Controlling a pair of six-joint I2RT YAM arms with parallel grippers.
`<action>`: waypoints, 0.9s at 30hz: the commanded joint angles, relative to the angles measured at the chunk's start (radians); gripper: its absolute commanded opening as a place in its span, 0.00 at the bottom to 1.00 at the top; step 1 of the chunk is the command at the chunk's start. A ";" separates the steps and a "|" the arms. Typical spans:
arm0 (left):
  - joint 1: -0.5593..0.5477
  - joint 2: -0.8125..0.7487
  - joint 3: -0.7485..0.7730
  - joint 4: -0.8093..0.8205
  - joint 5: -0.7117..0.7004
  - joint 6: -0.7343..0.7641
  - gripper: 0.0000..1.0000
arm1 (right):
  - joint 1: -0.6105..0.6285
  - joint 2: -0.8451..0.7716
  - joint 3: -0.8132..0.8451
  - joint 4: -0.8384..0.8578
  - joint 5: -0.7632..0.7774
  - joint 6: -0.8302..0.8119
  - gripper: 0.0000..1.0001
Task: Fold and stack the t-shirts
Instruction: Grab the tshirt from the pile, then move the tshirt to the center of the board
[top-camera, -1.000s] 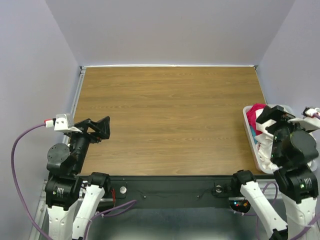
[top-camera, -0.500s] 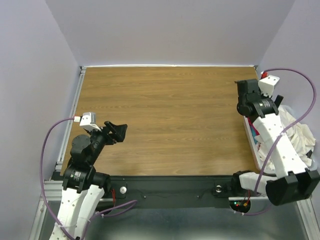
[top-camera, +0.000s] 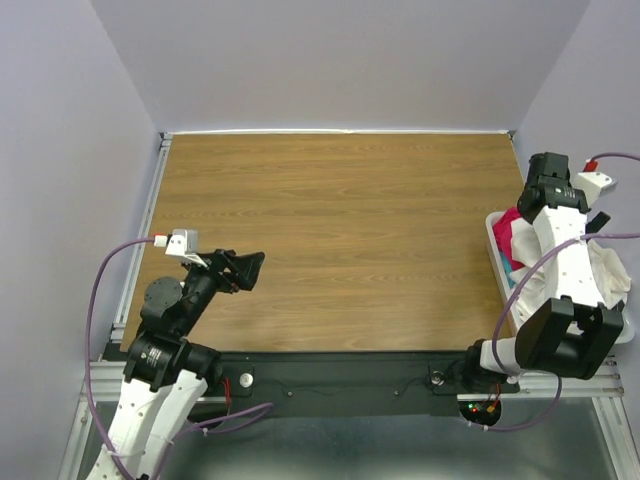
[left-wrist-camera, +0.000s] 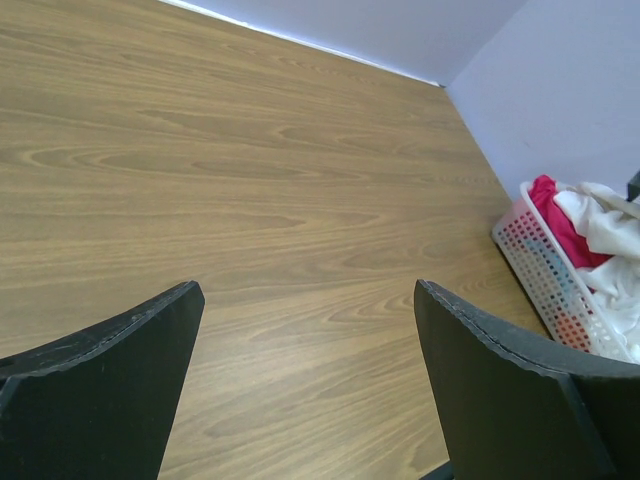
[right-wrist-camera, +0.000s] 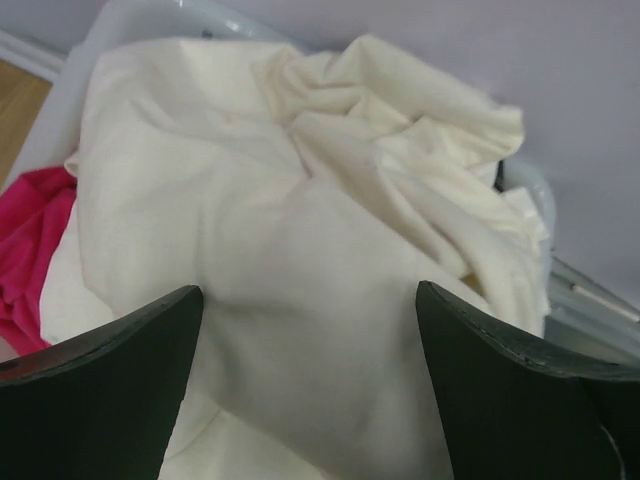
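Note:
The t-shirts lie bunched in a white slatted basket at the table's right edge. The off-white tee is on top, also seen from above. The magenta-red tee pokes out at the basket's far left end. I cannot make out the white tee with dark markings. My right gripper hangs open just above the off-white tee, holding nothing. My left gripper is open and empty over bare wood at the near left.
The wooden table is walled at the back and both sides. The basket also shows in the left wrist view, far right, with magenta and white cloth heaped in it.
My right arm has swung from the table's far right corner back over the basket, its gripper now pointing down at the off-white tee. My left gripper has moved slightly right.

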 joint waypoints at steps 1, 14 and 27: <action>-0.023 0.000 -0.011 0.062 -0.003 0.002 0.98 | -0.016 0.000 -0.032 0.014 -0.140 0.063 0.92; -0.057 0.029 -0.009 0.054 -0.010 -0.005 0.98 | -0.003 -0.087 0.205 -0.022 -0.463 -0.044 0.01; -0.064 0.046 -0.008 0.048 -0.018 -0.008 0.98 | 0.528 0.362 1.201 -0.104 -0.660 -0.079 0.01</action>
